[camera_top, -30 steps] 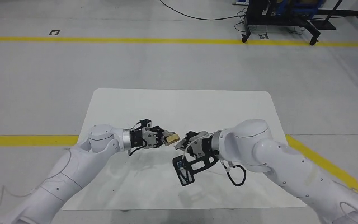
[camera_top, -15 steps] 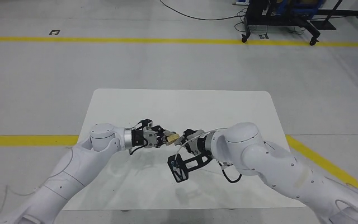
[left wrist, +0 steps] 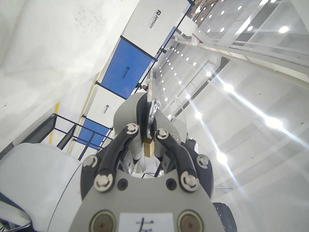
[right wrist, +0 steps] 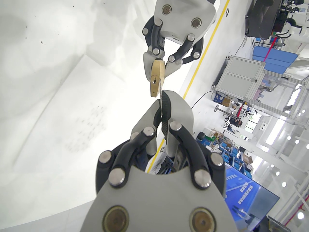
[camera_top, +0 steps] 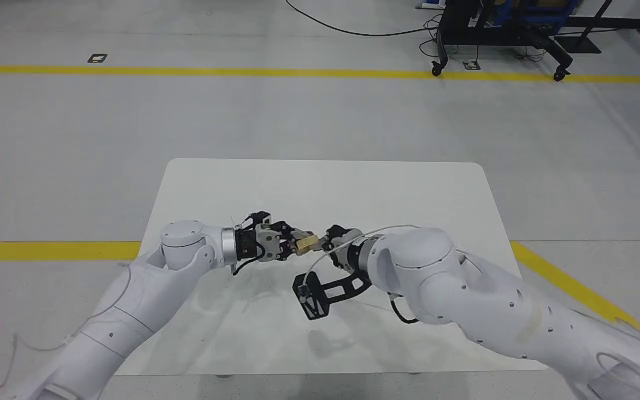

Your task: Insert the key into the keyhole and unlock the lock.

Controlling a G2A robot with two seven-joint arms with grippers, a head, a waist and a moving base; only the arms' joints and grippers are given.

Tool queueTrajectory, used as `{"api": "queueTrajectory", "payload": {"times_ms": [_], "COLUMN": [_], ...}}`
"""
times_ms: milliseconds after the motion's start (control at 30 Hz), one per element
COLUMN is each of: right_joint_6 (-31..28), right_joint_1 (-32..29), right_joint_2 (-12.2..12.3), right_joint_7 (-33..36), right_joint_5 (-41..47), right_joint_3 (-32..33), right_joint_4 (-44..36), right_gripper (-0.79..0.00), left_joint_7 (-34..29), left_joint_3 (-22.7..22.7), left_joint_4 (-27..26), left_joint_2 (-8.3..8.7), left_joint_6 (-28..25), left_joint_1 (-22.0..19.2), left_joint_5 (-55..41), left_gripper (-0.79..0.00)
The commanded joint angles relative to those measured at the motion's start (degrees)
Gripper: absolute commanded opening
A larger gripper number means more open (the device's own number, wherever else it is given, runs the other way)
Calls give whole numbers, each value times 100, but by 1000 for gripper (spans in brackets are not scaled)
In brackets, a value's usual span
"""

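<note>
Print showed on a small white label (left wrist: pixel 146 222) on the housing of the left gripper (right wrist: pixel 157 66), and on the blue and white wall panels (left wrist: pixel 128 69) behind it. That gripper's fingers were clamped on the brass lock (right wrist: pixel 154 91). It held the lock in the air over the middle of the white table (camera_top: pixel 420 190), with the keyhole (right wrist: pixel 155 81) turned toward three o'clock in the top view. The right gripper (right wrist: pixel 162 105) faced it from three o'clock, fingers pinched tight on the key (left wrist: pixel 153 108). The key's blade ended just beside the keyhole, not in it. The two grippers stood nearly nose to nose.
</note>
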Motion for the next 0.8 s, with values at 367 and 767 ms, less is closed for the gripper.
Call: {"api": "queueTrajectory", "payload": {"times_ms": [367,767], "right_joint_6": [938,1809], "right_joint_1": [501,1735], "right_joint_2": [119,-55], "right_joint_7": [939,1809], "right_joint_5": [-48,848], "right_joint_3": [-925,-2093], "right_joint_4": [-180,-128], "right_gripper": [-785,-785], "left_joint_7": [644,740], "left_joint_3": [-287,-494], "left_joint_4": [-300,-521], "left_joint_2": [-16,-41], "left_joint_6": [45,166], "left_joint_1": [237,405], "left_joint_5": [267,359], "left_gripper": [-785,-785]}}
